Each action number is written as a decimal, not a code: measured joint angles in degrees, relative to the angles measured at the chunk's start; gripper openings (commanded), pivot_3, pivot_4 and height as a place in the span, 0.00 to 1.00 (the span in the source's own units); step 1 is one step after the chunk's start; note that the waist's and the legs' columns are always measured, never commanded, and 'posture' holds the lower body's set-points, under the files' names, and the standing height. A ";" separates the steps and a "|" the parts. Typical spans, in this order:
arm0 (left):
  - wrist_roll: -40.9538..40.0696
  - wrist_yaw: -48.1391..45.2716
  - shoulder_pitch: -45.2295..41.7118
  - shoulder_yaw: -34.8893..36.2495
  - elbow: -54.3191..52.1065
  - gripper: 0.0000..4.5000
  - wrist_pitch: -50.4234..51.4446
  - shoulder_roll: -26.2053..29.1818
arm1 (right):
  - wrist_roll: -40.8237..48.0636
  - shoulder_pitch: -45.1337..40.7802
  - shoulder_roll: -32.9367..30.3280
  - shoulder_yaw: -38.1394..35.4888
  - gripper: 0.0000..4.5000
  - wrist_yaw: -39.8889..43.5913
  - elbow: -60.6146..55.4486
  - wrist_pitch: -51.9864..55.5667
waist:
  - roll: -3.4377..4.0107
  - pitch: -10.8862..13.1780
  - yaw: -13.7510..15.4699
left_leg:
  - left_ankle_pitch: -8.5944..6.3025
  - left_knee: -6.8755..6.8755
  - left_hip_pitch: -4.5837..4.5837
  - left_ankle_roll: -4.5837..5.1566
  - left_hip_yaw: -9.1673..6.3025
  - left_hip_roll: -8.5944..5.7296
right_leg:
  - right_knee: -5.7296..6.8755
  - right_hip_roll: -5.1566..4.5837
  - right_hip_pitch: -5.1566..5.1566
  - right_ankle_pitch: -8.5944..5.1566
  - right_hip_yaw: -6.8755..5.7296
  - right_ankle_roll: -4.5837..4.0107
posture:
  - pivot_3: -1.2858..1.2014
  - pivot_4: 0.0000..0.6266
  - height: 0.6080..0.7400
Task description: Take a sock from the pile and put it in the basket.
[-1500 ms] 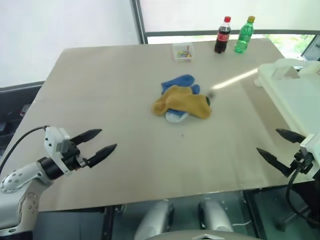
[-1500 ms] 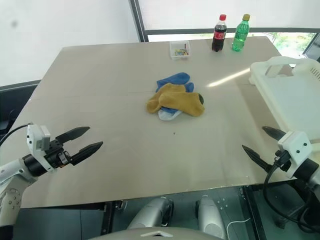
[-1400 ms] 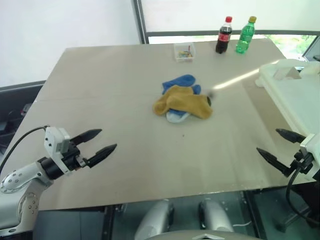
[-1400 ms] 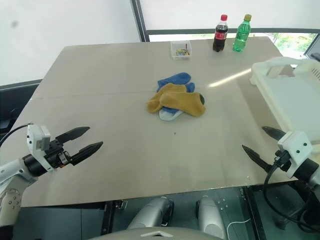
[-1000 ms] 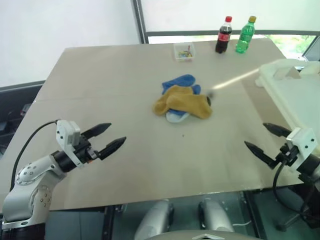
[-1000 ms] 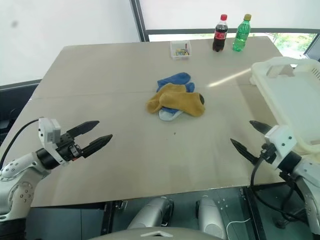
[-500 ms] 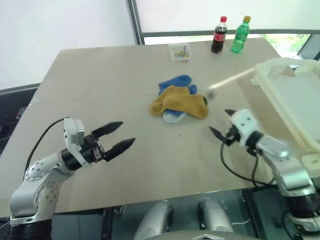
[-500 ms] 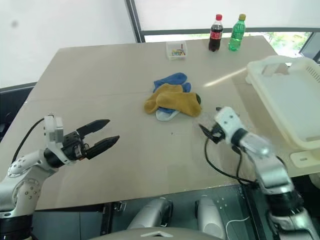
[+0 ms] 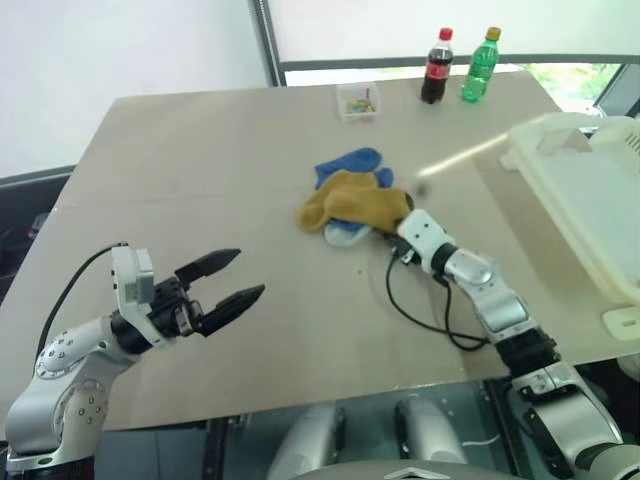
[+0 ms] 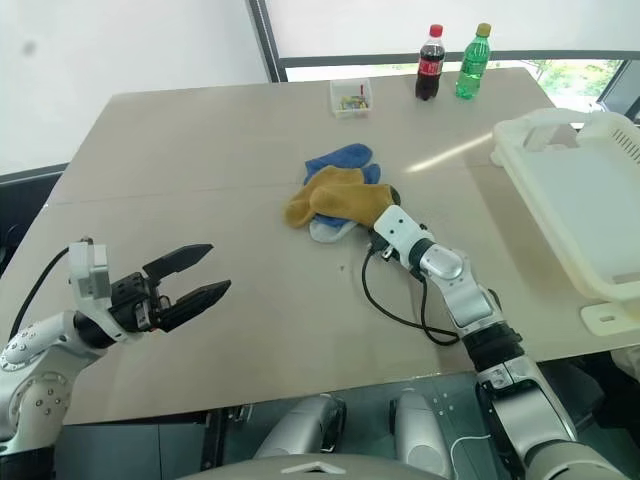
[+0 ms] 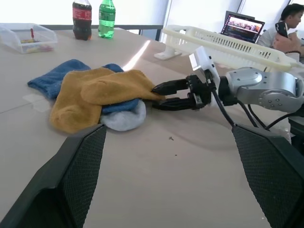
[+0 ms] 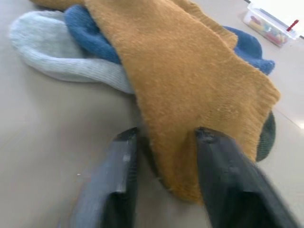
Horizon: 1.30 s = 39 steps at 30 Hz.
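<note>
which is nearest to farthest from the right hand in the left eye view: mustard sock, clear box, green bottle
1. mustard sock, at the right hand, on top of the pile.
2. clear box, at the table's far edge, beyond the pile.
3. green bottle, far edge, right of the cola bottle.

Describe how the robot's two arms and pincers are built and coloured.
Both arms are silver-grey metal segments with rounded joints. Each wrist carries a white boxy module and a looping black cable. The left pincer and right pincer each have two tapered, pointed black fingers; the left fingers' inner faces have a fine mesh texture.
</note>
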 measured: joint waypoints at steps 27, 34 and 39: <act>0.09 -1.22 -1.24 -0.54 1.76 1.00 -1.03 -0.69 | 8.27 13.83 -21.52 3.96 0.01 33.76 -21.03 -9.02 | -0.03 -0.02 0.31 | -0.04 0.02 0.01 0.01 -0.04 0.01 | -0.10 -0.05 0.15 0.00 -0.06 0.01 | 0.52 0.24 1.00; 0.93 -2.44 -0.80 -2.26 1.84 1.00 -1.01 -0.56 | 7.48 21.43 -23.96 1.89 0.01 30.77 -32.17 -0.65 | -0.06 -0.04 0.72 | -0.14 0.02 0.02 0.18 -0.06 0.01 | -0.11 -0.07 0.17 0.00 -0.07 0.01 | 0.52 0.24 1.00; 1.30 -2.79 -1.28 -2.86 2.00 1.00 -0.98 -0.11 | 5.09 28.24 -25.66 1.14 0.01 27.23 -43.86 8.92 | -0.08 -0.05 1.22 | -0.16 0.02 0.01 0.18 -0.06 0.02 | -0.12 -0.08 0.18 -0.01 -0.07 0.02 | 0.52 0.24 1.00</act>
